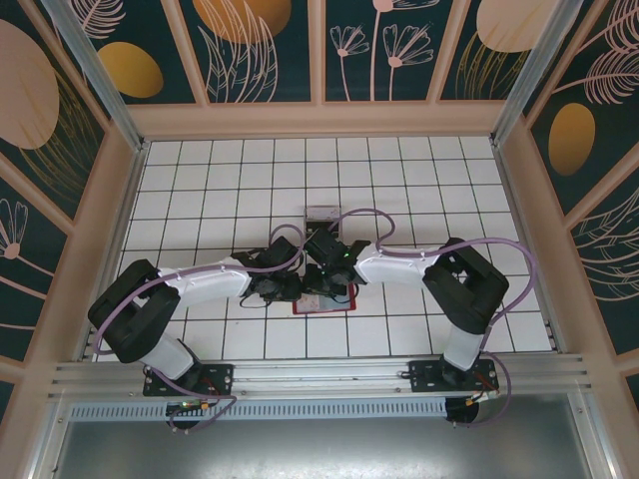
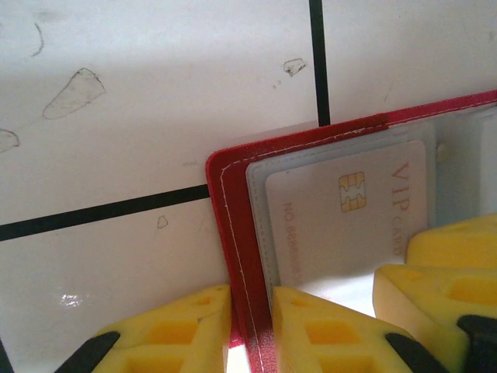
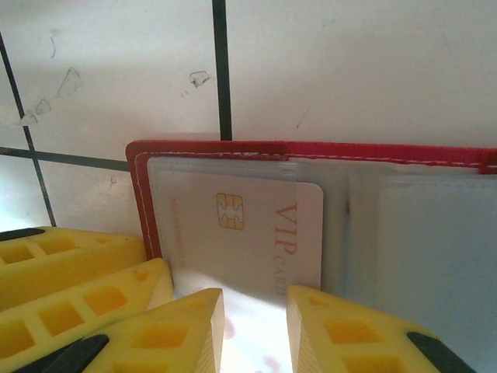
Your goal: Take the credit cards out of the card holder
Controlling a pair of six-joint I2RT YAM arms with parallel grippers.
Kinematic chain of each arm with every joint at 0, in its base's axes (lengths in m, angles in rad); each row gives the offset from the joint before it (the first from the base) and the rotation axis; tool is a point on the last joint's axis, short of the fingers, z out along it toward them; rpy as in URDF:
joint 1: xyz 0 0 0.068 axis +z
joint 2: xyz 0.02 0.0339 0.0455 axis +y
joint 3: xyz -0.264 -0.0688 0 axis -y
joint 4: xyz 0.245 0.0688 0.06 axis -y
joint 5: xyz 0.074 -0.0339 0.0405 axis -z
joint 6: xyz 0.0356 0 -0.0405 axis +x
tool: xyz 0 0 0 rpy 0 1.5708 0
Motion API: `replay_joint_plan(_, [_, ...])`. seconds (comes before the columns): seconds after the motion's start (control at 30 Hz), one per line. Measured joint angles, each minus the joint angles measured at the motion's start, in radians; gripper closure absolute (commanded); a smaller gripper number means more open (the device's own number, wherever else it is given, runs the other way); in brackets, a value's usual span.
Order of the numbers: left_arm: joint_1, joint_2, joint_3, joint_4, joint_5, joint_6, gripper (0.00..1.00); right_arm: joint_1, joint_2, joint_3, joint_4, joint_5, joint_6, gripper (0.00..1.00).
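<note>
- Working at the extraction step: getting the first credit card (image 3: 241, 225) out of its pocket; not yet done.
- Lying open and flat on the white tiled bench (image 2: 155, 116), between the two arms in the top view: the card holder (image 1: 315, 307), grey lining up, red border round it.
- Tucked behind clear plastic in the holder's end panel: that pale card, gold chip and "VIP CARD" lettering plain to read in both wrist views.
- Pinched by the left gripper (image 2: 250, 301): the holder's red edge, one yellow finger outside the border and one inside on the lining; judged to be steadying the holder against the bench.
- Slightly spread, the right gripper (image 3: 255, 301), tips poised over the card's near end and just beside the left gripper's fingers; nothing seen clamped between them.
- Next, most likely: set the right tips on the card's free end, nip or drag it, then draw it out along the pocket, low and level so as not to buckle it.
- Needs a firm hold on the left side meanwhile, lest the whole holder slide or fold with the pull.
- Cannot tell which way the pocket opens, nor whether more cards sit in the neighbouring pockets, clouded and glary as seen from the right wrist.
</note>
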State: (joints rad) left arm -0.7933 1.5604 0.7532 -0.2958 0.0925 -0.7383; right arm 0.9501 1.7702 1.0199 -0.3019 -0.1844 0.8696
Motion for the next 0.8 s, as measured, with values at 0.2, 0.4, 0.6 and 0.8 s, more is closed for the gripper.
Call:
replay_joint_plan(0.2, [0.000, 0.000, -0.001, 0.001, 0.000, 0.000, 0.77, 0.000, 0.000, -0.002, -0.001, 0.004, 0.000, 0.72])
replay_joint_plan(0.4, [0.000, 0.000, -0.001, 0.001, 0.000, 0.000, 0.77, 0.000, 0.000, -0.002, -0.016, 0.029, -0.002, 0.72])
replay_joint_plan(0.6, [0.000, 0.000, -0.001, 0.001, 0.000, 0.000, 0.77, 0.003, 0.000, 0.003, -0.044, 0.063, -0.008, 0.72])
replay_joint_plan(0.8, [-0.002, -0.002, -0.001, 0.000, -0.005, 0.000, 0.77, 0.011, 0.000, 0.019, -0.081, 0.092, -0.018, 0.72])
